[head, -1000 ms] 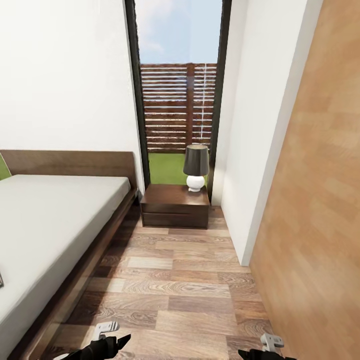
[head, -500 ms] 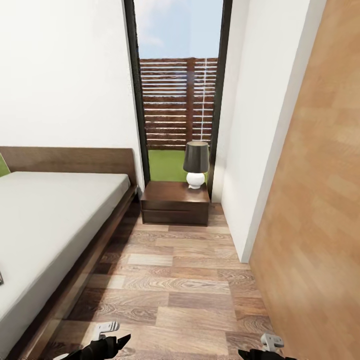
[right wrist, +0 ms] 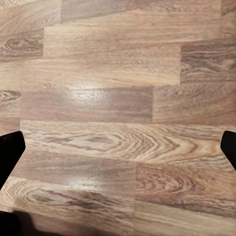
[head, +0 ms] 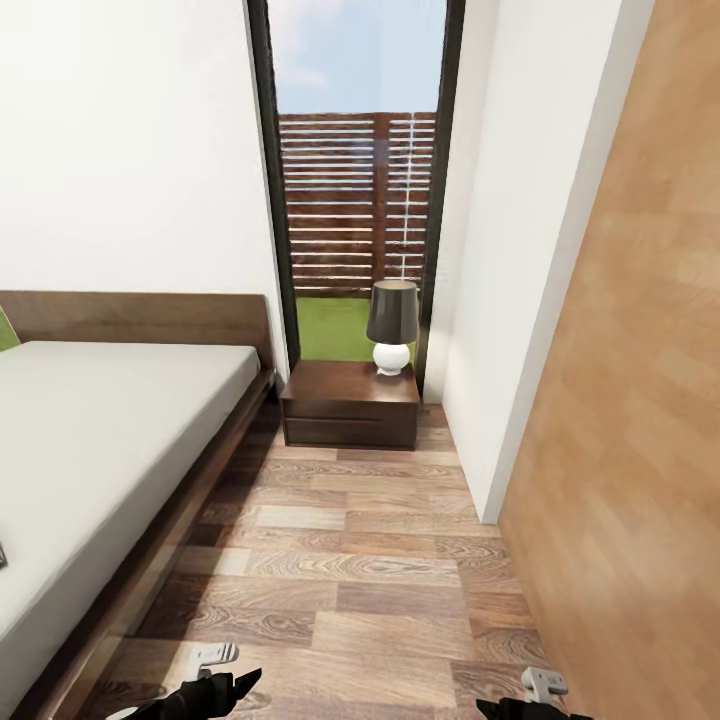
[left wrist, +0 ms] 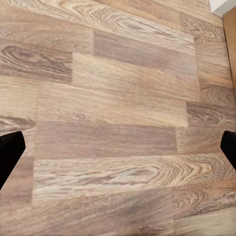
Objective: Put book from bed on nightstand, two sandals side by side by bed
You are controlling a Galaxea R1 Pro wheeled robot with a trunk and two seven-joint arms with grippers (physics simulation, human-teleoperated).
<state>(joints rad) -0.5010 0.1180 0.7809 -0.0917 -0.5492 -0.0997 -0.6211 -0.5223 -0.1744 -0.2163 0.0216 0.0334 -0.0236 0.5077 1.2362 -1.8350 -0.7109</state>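
Note:
The bed (head: 100, 440), with its dark wooden frame and light-grey mattress, runs along the left of the head view. Beside its head, under the tall window, stands a dark-brown nightstand (head: 350, 405) with two drawer fronts. A thin dark sliver (head: 2, 556) lies on the mattress at the picture's left edge, and I cannot tell whether it is the book. The sandals are out of view. My left gripper (head: 225, 688) (left wrist: 118, 150) and right gripper (head: 520, 705) (right wrist: 118, 147) hang low over the wood-plank floor. Both are open with nothing between the fingers.
A lamp (head: 392, 328) with a dark shade and white base stands on the nightstand's right rear corner. A white wall corner (head: 490, 400) and a light wooden panel (head: 640, 400) close off the right. The plank floor (head: 350, 560) forms an aisle between bed and wall.
The whole head picture has shifted slightly, with the fence and nightstand sitting a little higher, so the camera has moved. Both grippers keep their places in the picture.

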